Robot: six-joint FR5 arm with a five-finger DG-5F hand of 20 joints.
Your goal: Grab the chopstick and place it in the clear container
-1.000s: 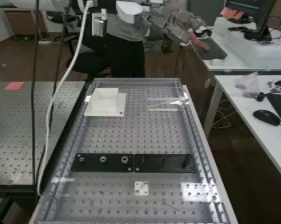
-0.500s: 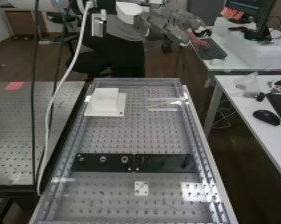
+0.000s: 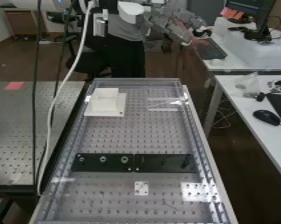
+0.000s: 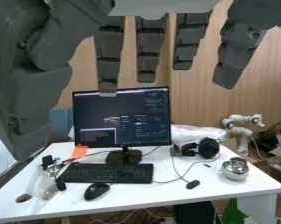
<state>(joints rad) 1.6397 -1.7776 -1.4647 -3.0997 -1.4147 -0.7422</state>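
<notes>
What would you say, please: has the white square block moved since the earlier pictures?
No, the white square block keeps its place against the black plates.

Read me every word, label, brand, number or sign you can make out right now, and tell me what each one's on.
None that I can read.
Screen: any print is too small to read.
Keyboard: key marks are too small to read.
Orange note: any writing is too small to read.
White block: no lettering that I can make out.
</notes>
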